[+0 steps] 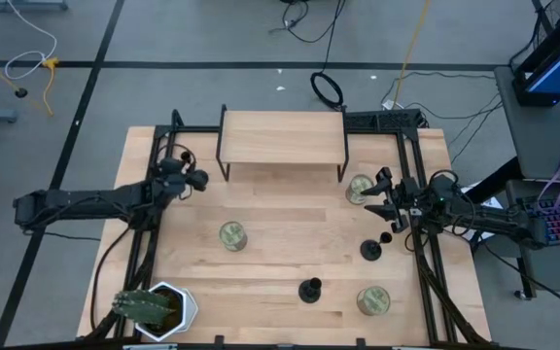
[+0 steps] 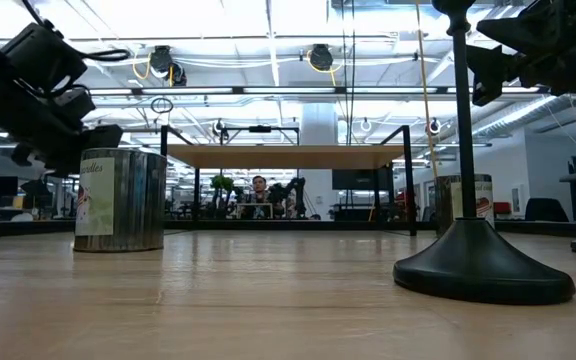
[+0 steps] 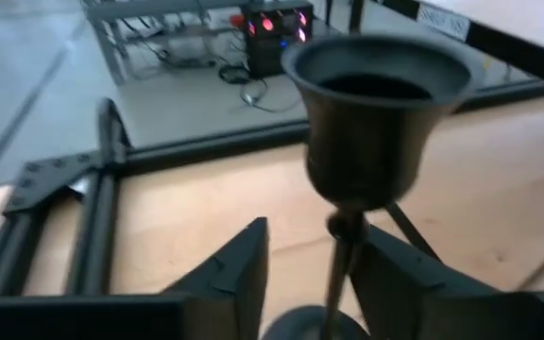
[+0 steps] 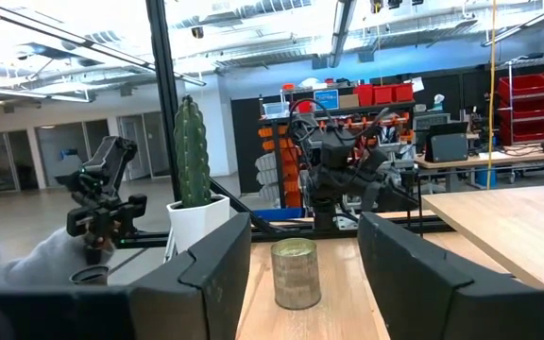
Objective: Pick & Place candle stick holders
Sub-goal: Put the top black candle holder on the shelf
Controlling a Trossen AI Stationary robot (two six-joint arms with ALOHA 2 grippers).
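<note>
Presently, the left gripper (image 3: 333, 283) sits near the table's (image 1: 280, 209) left edge with its fingers (image 3: 229, 274) closing around the thin stem of a black candle stick holder (image 3: 376, 113); in the left wrist view the holder's cup rises just beyond the fingertips and its round base shows below, though contact with the wood cannot be judged. The right gripper (image 1: 389, 206) hovers at the right side with fingers (image 4: 206, 274) parted and nothing between them. Two further holders stand upright and ungrasped: one (image 1: 369, 250) just in front of the right gripper, one (image 1: 309, 290) near the front edge. Three greenish-gold cans (not task objects) stand at centre-left (image 1: 232, 234), right rear (image 1: 360, 188) and right front (image 1: 372, 300). A wooden shelf (image 1: 282, 138) spans the rear; a potted cactus (image 1: 149, 307) occupies the front-left corner.

Risk: the grasp will be on a narrow stem below a heavier cup, so the holder may pivot or slip between the fingers during transport, then topple on release if set down tilted.
</note>
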